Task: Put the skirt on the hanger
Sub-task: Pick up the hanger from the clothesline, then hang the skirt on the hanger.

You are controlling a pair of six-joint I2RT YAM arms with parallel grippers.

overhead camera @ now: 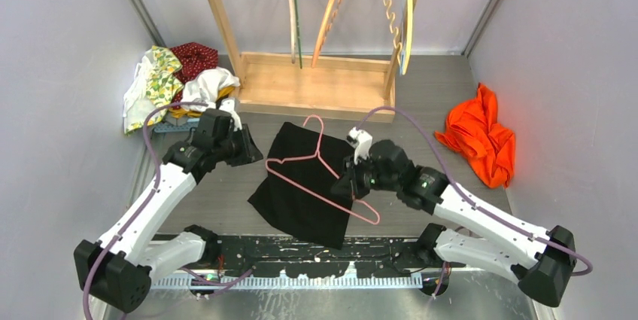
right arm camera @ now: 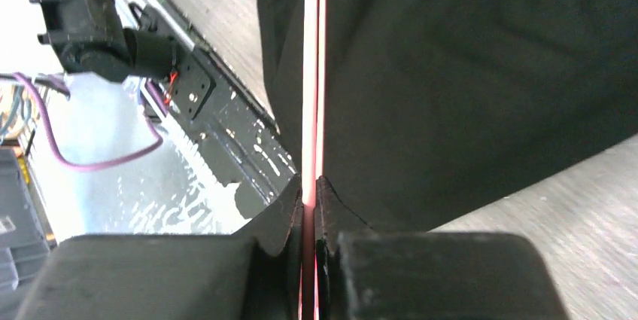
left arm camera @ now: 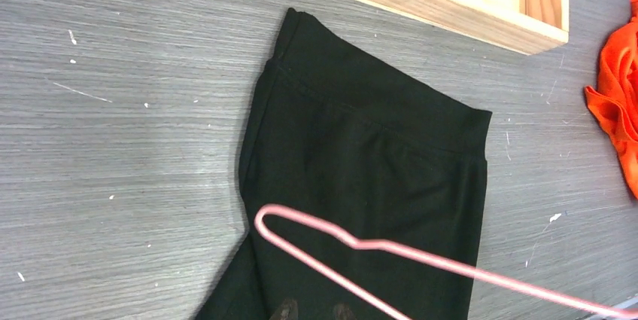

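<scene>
The black skirt (overhead camera: 301, 192) lies flat on the grey table, its waistband (left arm camera: 376, 98) towards the wooden rack. A pink wire hanger (overhead camera: 297, 159) is held in the air above it, hook pointing at the rack. My right gripper (overhead camera: 347, 177) is shut on the hanger's wire (right arm camera: 311, 71), which runs straight between its closed jaws (right arm camera: 309, 184) over the skirt (right arm camera: 466, 71). My left gripper (overhead camera: 252, 153) hovers at the skirt's upper left edge. Only its two fingertips (left arm camera: 286, 309) show, slightly apart above the skirt (left arm camera: 361, 162), nothing between them. The hanger's rounded end (left arm camera: 261, 222) lies just ahead of them.
A wooden rack base (overhead camera: 316, 83) stands behind the skirt, with several hangers (overhead camera: 331, 11) hanging above it. A pile of patterned clothes (overhead camera: 173, 79) sits at the back left. An orange garment (overhead camera: 481, 139) lies at the right. A black rail (overhead camera: 301, 248) lines the near edge.
</scene>
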